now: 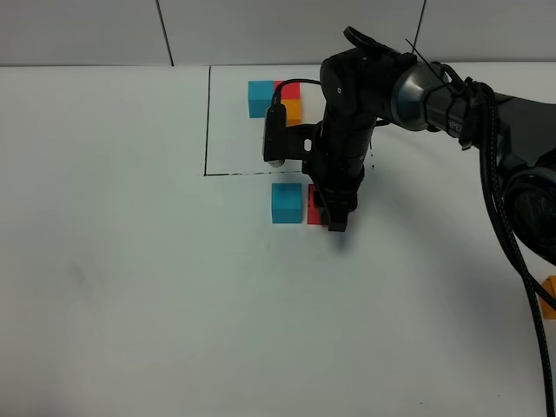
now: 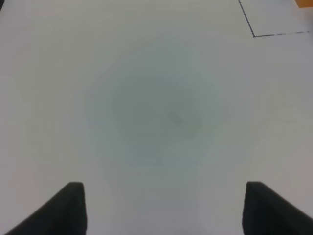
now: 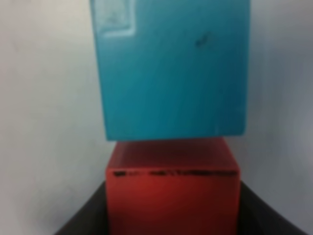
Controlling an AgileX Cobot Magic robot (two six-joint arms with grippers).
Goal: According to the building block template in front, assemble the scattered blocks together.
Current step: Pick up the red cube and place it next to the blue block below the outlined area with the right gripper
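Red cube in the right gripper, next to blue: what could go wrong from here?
1. The right gripper is shut on the red cube right by the blue cube; releasing or lifting off may nudge either out of line.
2. The orange cube sits at the exterior view's right edge, beside the arm's cables; fetching it may snag them.

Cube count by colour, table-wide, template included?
Blue: 2, template blue, loose blue
Red: 2, template red, loose red
Orange: 2, template orange, loose orange, cut off by the frame's right edge
Total: 6
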